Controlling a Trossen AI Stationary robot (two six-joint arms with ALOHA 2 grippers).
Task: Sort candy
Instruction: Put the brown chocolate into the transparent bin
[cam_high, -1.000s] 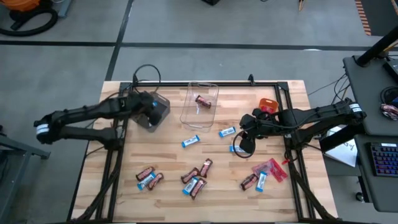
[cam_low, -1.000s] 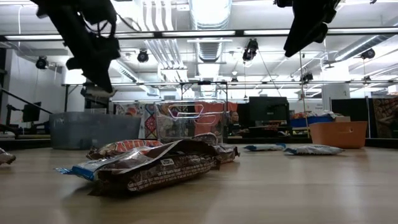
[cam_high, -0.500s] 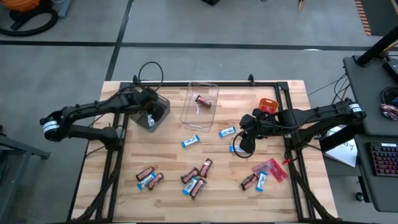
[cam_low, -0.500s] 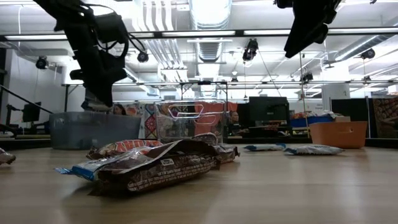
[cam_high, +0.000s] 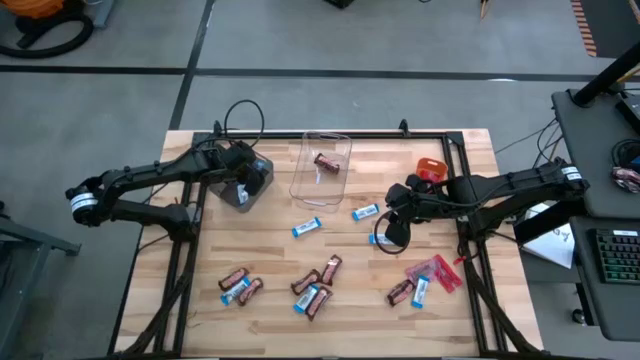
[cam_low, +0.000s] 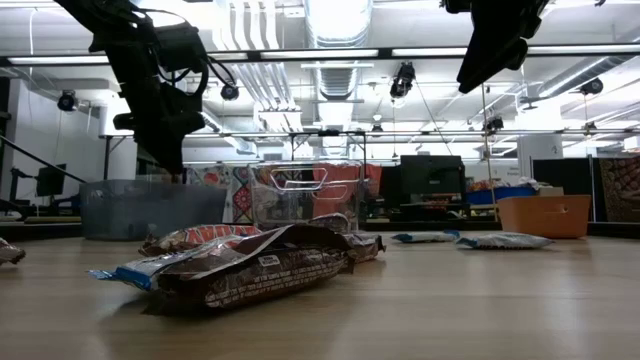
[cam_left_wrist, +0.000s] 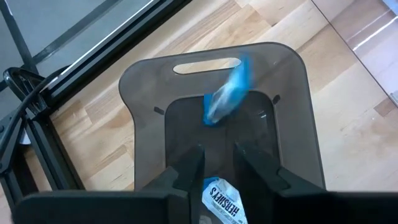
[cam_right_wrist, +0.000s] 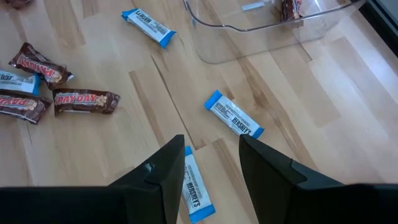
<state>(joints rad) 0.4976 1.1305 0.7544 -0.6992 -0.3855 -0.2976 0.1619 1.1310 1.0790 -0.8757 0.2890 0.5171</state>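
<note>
Blue-wrapped candy (cam_left_wrist: 225, 99) drops from the left hand (cam_left_wrist: 216, 163), fingers parted, into the grey bin (cam_high: 247, 177); the right hand (cam_right_wrist: 211, 163) hangs open, most bars unsorted.

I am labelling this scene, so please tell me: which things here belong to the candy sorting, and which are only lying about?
Belong to the job:
blue-and-white bars
brown bars
red wrappers
grey bin
clear bin
orange bin

Only lying about:
cables
keyboard
</note>
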